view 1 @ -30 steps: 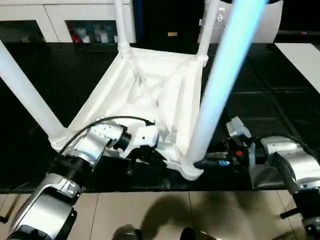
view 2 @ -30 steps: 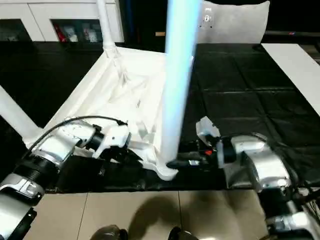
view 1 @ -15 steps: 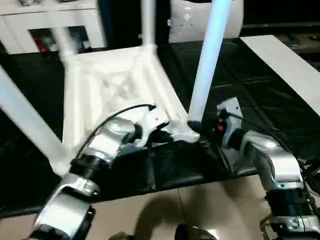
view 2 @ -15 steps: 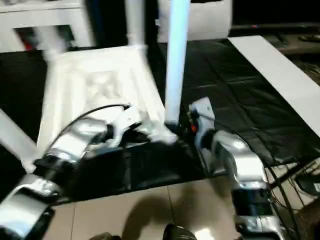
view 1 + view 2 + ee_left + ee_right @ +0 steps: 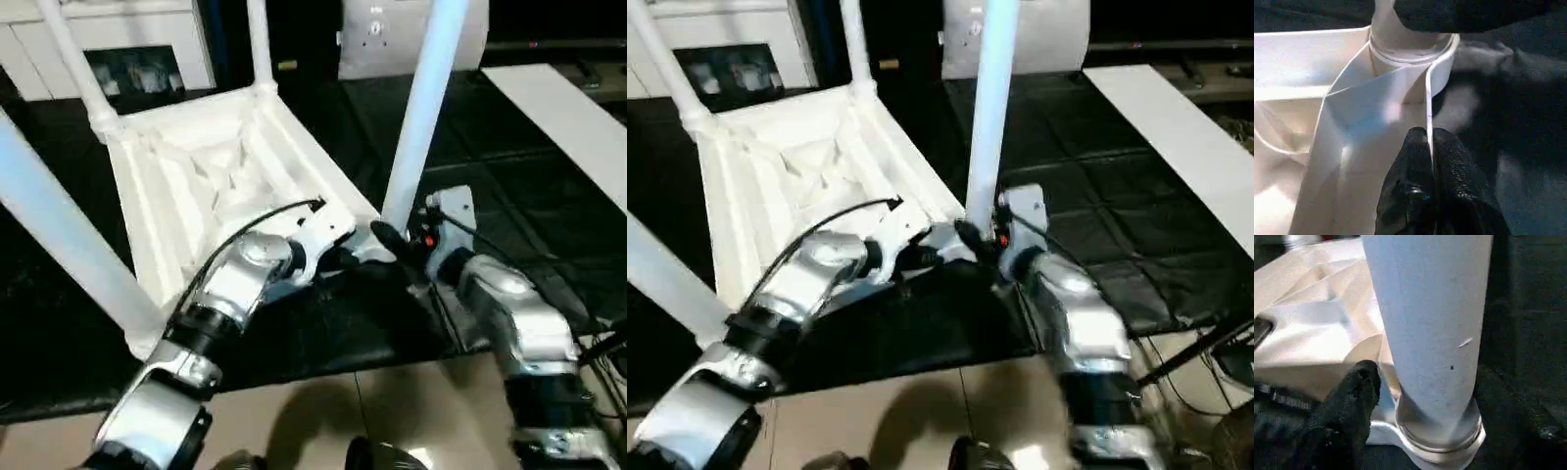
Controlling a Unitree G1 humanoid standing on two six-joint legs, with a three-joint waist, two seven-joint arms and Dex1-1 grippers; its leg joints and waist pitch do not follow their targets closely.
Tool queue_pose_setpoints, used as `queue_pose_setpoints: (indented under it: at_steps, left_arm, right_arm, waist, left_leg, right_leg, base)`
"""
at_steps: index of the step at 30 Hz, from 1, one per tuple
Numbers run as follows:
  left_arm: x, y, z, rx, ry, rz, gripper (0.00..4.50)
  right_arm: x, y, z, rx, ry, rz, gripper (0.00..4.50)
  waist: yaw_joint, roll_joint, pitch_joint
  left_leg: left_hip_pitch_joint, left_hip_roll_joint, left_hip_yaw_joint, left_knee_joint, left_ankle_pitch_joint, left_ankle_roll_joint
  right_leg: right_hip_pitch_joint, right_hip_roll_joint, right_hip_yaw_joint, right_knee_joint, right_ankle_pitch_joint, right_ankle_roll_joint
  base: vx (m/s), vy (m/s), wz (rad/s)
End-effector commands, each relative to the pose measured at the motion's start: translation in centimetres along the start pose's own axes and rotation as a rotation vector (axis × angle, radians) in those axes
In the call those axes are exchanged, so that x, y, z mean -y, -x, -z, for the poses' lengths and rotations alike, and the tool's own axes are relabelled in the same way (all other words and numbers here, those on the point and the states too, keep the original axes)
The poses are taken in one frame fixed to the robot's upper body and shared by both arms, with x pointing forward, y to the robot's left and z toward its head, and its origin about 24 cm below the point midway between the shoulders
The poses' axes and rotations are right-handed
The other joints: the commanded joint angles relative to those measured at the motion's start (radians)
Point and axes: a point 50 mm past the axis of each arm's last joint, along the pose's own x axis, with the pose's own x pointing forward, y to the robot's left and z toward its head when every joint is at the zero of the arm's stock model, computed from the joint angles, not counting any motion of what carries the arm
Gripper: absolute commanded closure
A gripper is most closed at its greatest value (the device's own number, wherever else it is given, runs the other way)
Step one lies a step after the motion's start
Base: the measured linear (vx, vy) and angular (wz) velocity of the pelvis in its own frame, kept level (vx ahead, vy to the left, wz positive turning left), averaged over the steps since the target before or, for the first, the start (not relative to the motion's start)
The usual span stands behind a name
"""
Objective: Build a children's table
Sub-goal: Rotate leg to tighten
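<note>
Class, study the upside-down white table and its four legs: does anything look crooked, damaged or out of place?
Nothing stands out. The table lies upside down on the black mat with all four legs in its corner sockets. The left gripper pinches the table's rim near the closest leg, which sits squarely in its socket.

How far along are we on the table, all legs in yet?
All four legs stand in the corner sockets of the upside-down table top. In hand: the left gripper pinches the top's rim beside the near right leg, and the right gripper sits at that leg's base. Left: letting go and turning the table upright.
</note>
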Motion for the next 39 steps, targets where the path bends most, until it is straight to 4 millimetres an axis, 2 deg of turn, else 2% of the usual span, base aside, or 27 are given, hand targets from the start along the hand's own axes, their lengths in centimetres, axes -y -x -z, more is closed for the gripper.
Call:
queue_pose_setpoints:
  at_steps: [1,3,4,5,6,7,8,12,13,15,17,20,24,27,28,32,33,39]
  left_arm:
    - [0.5,0.1,-1.9,0.094,-0.065,0.050,4.50]
    - [0.4,0.4,-1.7,0.089,-0.084,0.065,4.50]
    - [0.3,0.8,-1.2,0.077,-0.108,0.094,4.50]
    - [0.5,1.5,-0.6,0.063,-0.140,0.167,4.50]
    - [0.6,1.7,-0.4,0.051,-0.158,0.197,4.50]
    - [0.7,2.0,-0.1,0.045,-0.176,0.231,4.50]
    - [0.7,2.2,0.1,0.032,-0.182,0.253,4.50]
    - [1.0,2.9,1.0,0.013,-0.240,0.363,4.50]
    - [1.1,3.2,1.2,0.006,-0.263,0.399,4.50]
    - [1.1,3.4,1.3,0.001,-0.277,0.424,4.50]
    - [1.1,3.9,1.5,-0.010,-0.311,0.472,4.50]
    - [1.1,4.5,1.4,-0.032,-0.370,0.543,4.50]
    - [1.2,4.7,1.3,-0.044,-0.400,0.573,4.50]
    - [1.2,4.7,1.1,-0.041,-0.421,0.591,4.50]
    - [1.2,4.7,1.1,-0.039,-0.426,0.594,4.50]
    - [1.3,4.6,0.9,-0.031,-0.431,0.602,4.50]
    - [1.3,4.6,0.9,-0.030,-0.433,0.604,4.50]
    - [1.0,4.6,0.9,-0.036,-0.438,0.600,4.50]
  right_arm:
    - [-0.7,0.1,-0.8,0.037,0.035,-0.080,0.83]
    - [-0.1,0.7,-0.8,0.032,0.075,-0.107,0.71]
    - [0.7,1.6,-0.8,0.019,0.117,-0.155,0.54]
    - [1.5,3.0,-0.9,-0.001,0.168,-0.264,0.48]
    - [1.7,3.6,-0.9,-0.014,0.183,-0.314,0.38]
    - [1.8,4.2,-0.9,-0.033,0.198,-0.372,0.27]
    - [1.9,4.6,-0.8,-0.061,0.212,-0.420,0.16]
    - [2.0,5.4,-1.0,-0.110,0.236,-0.535,0.03]
    - [2.0,5.5,-1.1,-0.117,0.252,-0.568,0.03]
    - [2.0,5.6,-1.0,-0.129,0.258,-0.597,0.03]
    - [2.0,5.7,-1.0,-0.141,0.273,-0.663,0.03]
    - [1.8,5.6,-0.6,-0.158,0.247,-0.777,0.29]
    - [1.5,5.2,-0.4,-0.179,0.240,-0.832,0.62]
    - [0.8,4.7,-0.3,-0.174,0.230,-0.894,0.84]
    - [0.7,4.6,-0.2,-0.173,0.228,-0.907,1.06]
    - [0.4,4.4,0.0,-0.174,0.220,-0.937,1.26]
    - [0.3,4.3,0.2,-0.178,0.216,-0.949,1.50]
    - [0.2,4.4,0.4,-0.192,0.194,-0.979,1.94]
  waist:
    - [0.011,-0.007,-0.083]
    - [0.019,-0.008,-0.084]
    - [0.026,-0.007,-0.085]
    - [0.028,-0.010,-0.086]
    - [0.036,-0.010,-0.084]
    - [0.038,-0.012,-0.085]
    - [0.043,-0.014,-0.086]
    - [0.055,-0.014,-0.084]
    - [0.059,-0.016,-0.086]
    - [0.065,-0.015,-0.087]
    - [0.079,-0.015,-0.087]
    - [0.084,-0.015,-0.087]
    - [0.090,-0.017,-0.088]
    - [0.093,-0.017,-0.086]
    - [0.094,-0.016,-0.087]
    - [0.094,-0.016,-0.087]
    - [0.094,-0.015,-0.087]
    - [0.095,-0.016,-0.088]
  left_leg:
    - [0.005,0.081,-0.042,-0.067,-0.075,0.129]
    - [0.006,0.078,-0.039,-0.067,-0.083,0.123]
    - [0.008,0.077,-0.040,-0.067,-0.084,0.122]
    - [0.008,0.076,-0.038,-0.067,-0.091,0.126]
    - [0.010,0.083,-0.037,-0.068,-0.083,0.135]
    - [0.007,0.081,-0.038,-0.067,-0.079,0.138]
    - [0.010,0.084,-0.037,-0.067,-0.080,0.143]
    - [0.010,0.081,-0.036,-0.068,-0.089,0.135]
    - [0.011,0.085,-0.037,-0.068,-0.083,0.132]
    - [0.011,0.088,-0.037,-0.068,-0.073,0.132]
    - [0.013,0.087,-0.034,-0.068,-0.072,0.129]
    - [0.012,0.090,-0.035,-0.070,-0.079,0.127]
    - [0.012,0.093,-0.035,-0.069,-0.061,0.125]
    - [0.014,0.092,-0.033,-0.070,-0.067,0.118]
    - [0.013,0.092,-0.034,-0.070,-0.069,0.116]
    - [0.014,0.093,-0.034,-0.071,-0.072,0.112]
    - [0.014,0.093,-0.035,-0.071,-0.070,0.110]
    - [0.013,0.091,-0.034,-0.071,-0.072,0.106]
  right_leg:
    - [0.075,-0.104,0.089,-0.062,-0.290,-0.047]
    - [0.076,-0.105,0.090,-0.064,-0.307,-0.043]
    - [0.076,-0.104,0.088,-0.064,-0.313,-0.038]
    - [0.076,-0.104,0.089,-0.064,-0.316,-0.032]
    - [0.073,-0.105,0.094,-0.061,-0.306,-0.030]
    - [0.076,-0.103,0.092,-0.059,-0.302,-0.034]
    - [0.074,-0.104,0.094,-0.059,-0.299,-0.038]
    - [0.073,-0.103,0.090,-0.064,-0.344,-0.037]
    - [0.072,-0.105,0.092,-0.062,-0.341,-0.038]
    - [0.070,-0.104,0.092,-0.058,-0.328,-0.042]
    - [0.069,-0.106,0.094,-0.057,-0.331,-0.046]
    - [0.069,-0.106,0.093,-0.056,-0.334,-0.052]
    - [0.068,-0.107,0.096,-0.050,-0.310,-0.063]
    - [0.068,-0.108,0.096,-0.053,-0.326,-0.064]
    - [0.068,-0.108,0.096,-0.054,-0.330,-0.063]
    - [0.067,-0.108,0.096,-0.055,-0.337,-0.058]
    - [0.068,-0.107,0.096,-0.054,-0.334,-0.059]
    - [0.070,-0.108,0.095,-0.056,-0.342,-0.054]
  base:
    - [0.000,0.000,0.00]
    - [0.000,0.000,0.00]
    - [0.000,0.000,0.00]
    - [0.000,0.000,0.00]
    - [0.000,0.000,0.00]
    - [0.000,0.000,0.00]
    - [0.000,0.000,0.00]
    - [0.000,0.000,0.00]
    - [0.000,0.000,0.00]
    - [0.000,0.000,0.00]
    - [0.000,0.000,0.00]
    - [0.000,0.000,0.00]
    - [0.000,0.000,0.00]
    - [0.000,0.000,0.00]
    - [0.000,0.000,0.00]
    - [0.000,0.000,0.00]
    - [0.000,0.000,0.00]
    - [0.000,0.000,0.00]
